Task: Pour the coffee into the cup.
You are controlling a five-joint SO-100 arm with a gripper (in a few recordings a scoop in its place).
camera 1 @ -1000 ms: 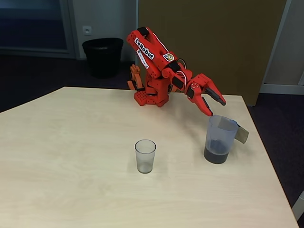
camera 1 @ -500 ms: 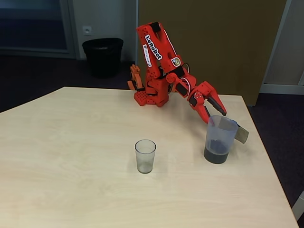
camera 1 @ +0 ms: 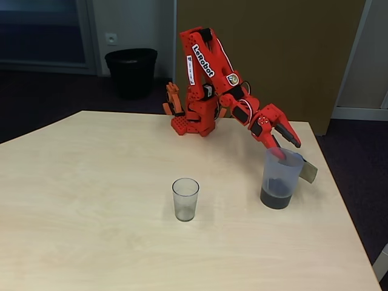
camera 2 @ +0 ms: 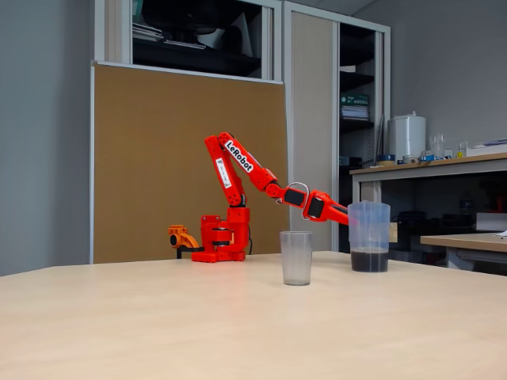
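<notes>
1. You are early in the task: nothing has been poured yet. The coffee (camera 1: 276,197) lies as a shallow dark layer at the bottom of the bluish pitcher (camera 1: 280,177), which stands upright on the desk (camera 1: 91,212) towards its right edge in the higher fixed view.
2. The cup (camera 1: 185,199) stands upright and looks empty, well apart from the pitcher, to its left and a little nearer the camera in that view.
3. Your gripper (camera 1: 284,145) is at the pitcher's rim with its jaws spread; one finger is behind the pitcher, seen through its clear wall just below the rim. It pinches nothing yet.
4. What is left, as I judge it: close on the pitcher, lift it, carry it to the cup, tip it.
5. The higher fixed view shows the open jaws, the pitcher's handle (camera 1: 308,171) pointing right, and the gap between the two vessels.
6. The low side view hides the fingers behind the pitcher (camera 2: 369,236), but shows the coffee level (camera 2: 369,260) clearly and the cup (camera 2: 295,257) clear of liquid.
</notes>
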